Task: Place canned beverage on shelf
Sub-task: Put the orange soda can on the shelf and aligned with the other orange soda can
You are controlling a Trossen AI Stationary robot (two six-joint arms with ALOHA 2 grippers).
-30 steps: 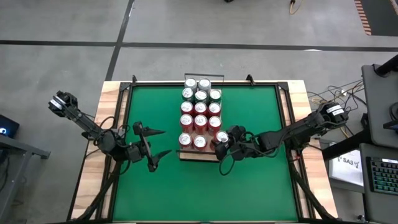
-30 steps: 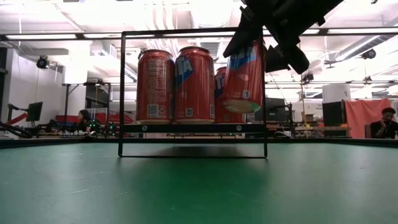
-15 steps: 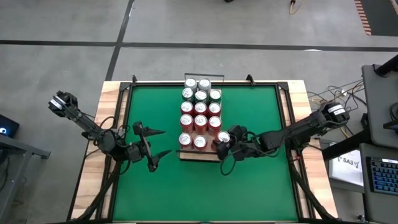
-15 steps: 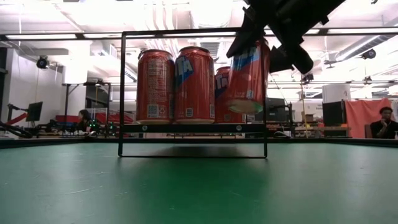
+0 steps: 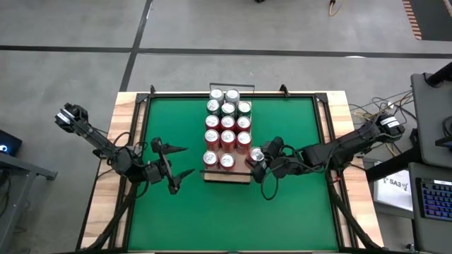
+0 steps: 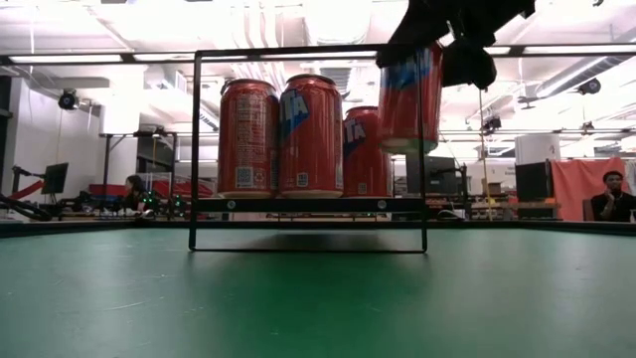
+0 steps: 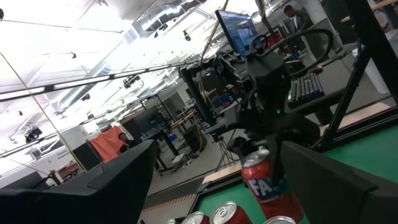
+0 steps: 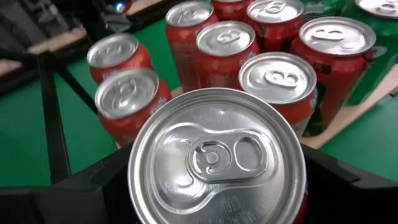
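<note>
Moved: right claw (image 5: pixel 258 156) lifted can (image 5: pixel 256 154) outward, now upright | clamped on can | tip: move inward over shelf (image 5: pixel 227 176) corner gap, then lower | left claw (image 5: pixel 178 162) open, empty

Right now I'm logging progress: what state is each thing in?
Red aluminium can: lifted, held above the shelf's right end.
Right gripper: shut on the can.
Left gripper: open, empty, over the green mat.
Pale wood-grain shelf: loaded with upright red cans.

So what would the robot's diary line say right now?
right end effector: shut on red can, held above shelf's right edge | left end effector: open, waiting over green mat | step: can not placed
</note>
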